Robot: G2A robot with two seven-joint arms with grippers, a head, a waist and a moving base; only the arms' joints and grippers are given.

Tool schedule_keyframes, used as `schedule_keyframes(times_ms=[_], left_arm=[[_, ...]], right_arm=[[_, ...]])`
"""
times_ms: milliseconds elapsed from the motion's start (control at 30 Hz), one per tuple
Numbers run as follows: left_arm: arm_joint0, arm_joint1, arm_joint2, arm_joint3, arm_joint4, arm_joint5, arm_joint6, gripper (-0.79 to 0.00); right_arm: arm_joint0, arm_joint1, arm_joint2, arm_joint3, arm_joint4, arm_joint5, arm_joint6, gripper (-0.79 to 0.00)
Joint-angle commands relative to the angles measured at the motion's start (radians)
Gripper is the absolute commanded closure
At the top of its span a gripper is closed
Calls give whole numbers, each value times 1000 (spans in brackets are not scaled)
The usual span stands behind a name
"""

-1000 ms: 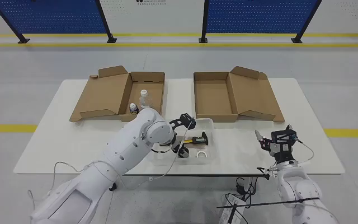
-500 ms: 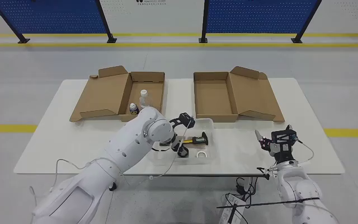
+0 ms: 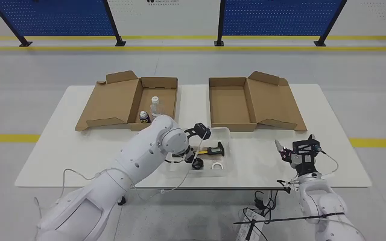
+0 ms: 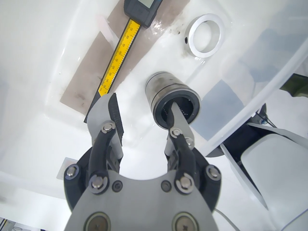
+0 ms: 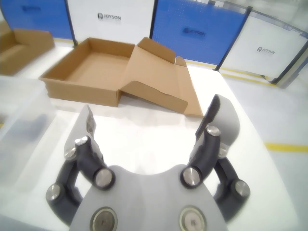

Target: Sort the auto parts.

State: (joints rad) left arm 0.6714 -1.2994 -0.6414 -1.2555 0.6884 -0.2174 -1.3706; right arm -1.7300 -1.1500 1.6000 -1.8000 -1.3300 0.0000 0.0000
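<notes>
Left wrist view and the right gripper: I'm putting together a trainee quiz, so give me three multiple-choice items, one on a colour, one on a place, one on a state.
1. The scale of the caliper is:
A red
B yellow
C green

2. One finger of the left gripper sits:
A inside the bore of the bearing
B on the caliper
C beneath the bearing

3. The right gripper is:
A open and empty
B shut on nothing
C shut on the bearing

Answers:
1 B, a yellow strip runs out from the black display.
2 A, its tip goes into the dark bore while the other finger stands outside.
3 A, its jaws stand wide apart with nothing between them.
</notes>
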Motion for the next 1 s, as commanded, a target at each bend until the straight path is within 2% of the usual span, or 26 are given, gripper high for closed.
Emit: schedule_keyframes(times_ms=[0, 600, 733, 767, 800, 867, 967], left_arm=[[-4, -4, 8, 10, -1, -2, 4, -440], [-30, -35, 52, 98, -16, -27, 33, -345], [-34, -40, 55, 109, -21, -28, 38, -249], [-34, -41, 55, 110, -22, -27, 40, -182], [-34, -42, 55, 112, -23, -28, 41, -148], [-34, -43, 54, 114, -24, -28, 44, 0], [-33, -42, 49, 110, -30, -24, 43, 0]], right_arm=[[0, 0, 0, 0, 0, 0, 0, -785], [0, 0, 0, 0, 0, 0, 0, -785], [0, 0, 0, 0, 0, 0, 0, -785], [0, 0, 0, 0, 0, 0, 0, -785], [0, 0, 0, 0, 0, 0, 0, -785], [0, 0, 0, 0, 0, 0, 0, -785], [0, 0, 0, 0, 0, 0, 0, -785]])
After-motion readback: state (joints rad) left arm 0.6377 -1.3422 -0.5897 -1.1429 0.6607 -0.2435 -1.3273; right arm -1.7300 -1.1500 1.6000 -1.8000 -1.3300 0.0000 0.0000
